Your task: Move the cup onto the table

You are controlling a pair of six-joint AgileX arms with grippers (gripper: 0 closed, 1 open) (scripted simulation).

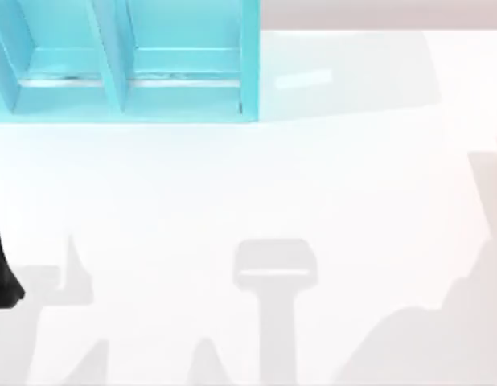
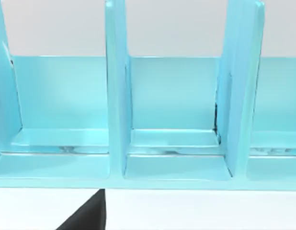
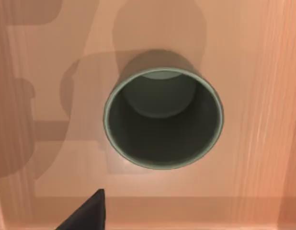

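Top view: white table [image 1: 256, 193] taking up most of frame, turquoise shelf unit [image 1: 128, 64] sitting at upper left w/ open compartments. Dark bit of left arm [image 1: 1, 265] poking in at left edge, looks parked.

Left wrist view is facing the shelf compartments from table level; dark finger tip [image 2: 88, 213] showing at lower left of that frame. Can't tell if left fingers are apart or together.

Right wrist view is looking straight down into the olive-green cup [image 3: 163, 117], upright, mouth open to cam, centre frame, standing on a peach wood-grain surface [image 3: 253, 143], not the white table. One dark finger tip [image 3: 88, 213] at lower left of frame, not touching cup. Right finger state: can't tell either.

Judgement: right gripper is lining up over cup, grasp not made yet. Risks: cup is wide vs jaws, so an off-centre descent could be hitting the rim and tipping it; a shallow pinch on the smooth wall could be slipping mid-carry to the table.
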